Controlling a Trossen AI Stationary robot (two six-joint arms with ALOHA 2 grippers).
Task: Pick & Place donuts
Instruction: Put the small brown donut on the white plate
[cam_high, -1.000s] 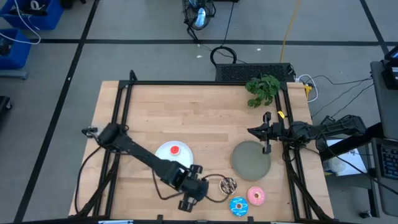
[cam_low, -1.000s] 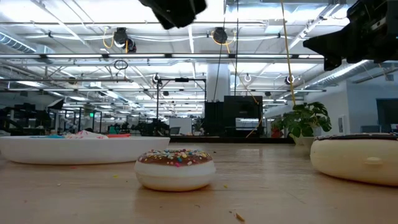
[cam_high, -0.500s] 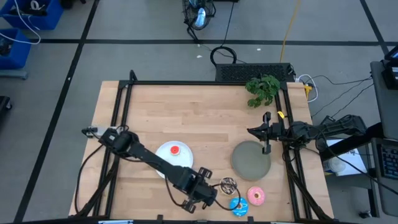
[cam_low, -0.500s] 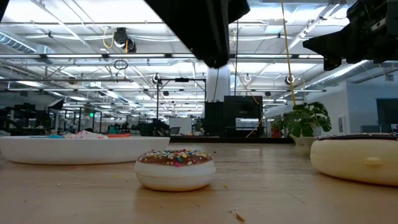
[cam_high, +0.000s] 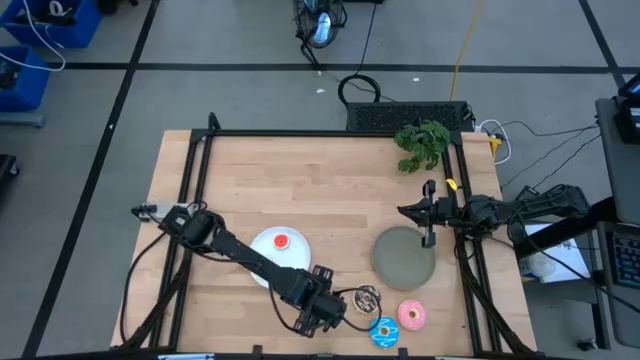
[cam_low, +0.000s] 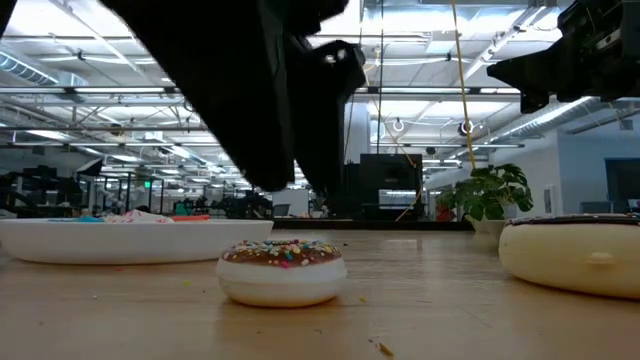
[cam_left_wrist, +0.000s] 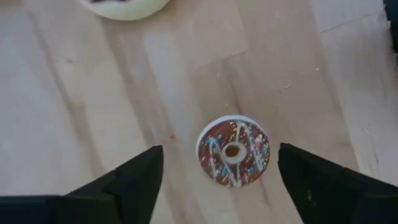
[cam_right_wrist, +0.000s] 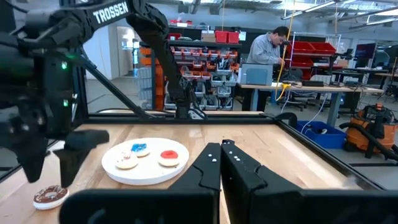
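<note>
Now sprinkled donut between left claw fingers.

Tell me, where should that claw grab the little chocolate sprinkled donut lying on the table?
Probably across its outer rim, coming straight down. The chocolate sprinkled donut lies flat on the wooden table, icing up, so its rounded sides are free all round. The left gripper hangs above it, fingers spread wider than the ring, one to each side.

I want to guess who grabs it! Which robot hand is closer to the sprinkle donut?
Left. The left gripper hangs open right above the sprinkle donut; the right gripper waits shut by the table's right edge.
</note>
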